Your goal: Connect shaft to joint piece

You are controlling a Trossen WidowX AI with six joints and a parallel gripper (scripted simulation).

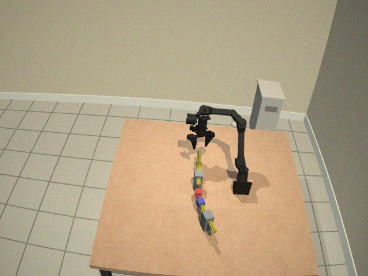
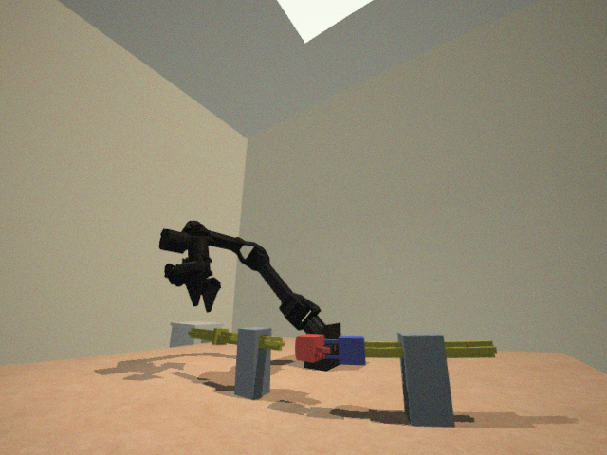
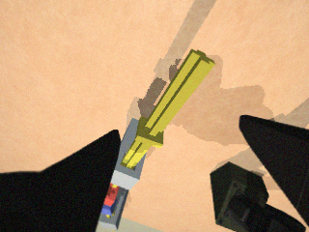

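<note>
Top view—high, distant (exterior low)
</note>
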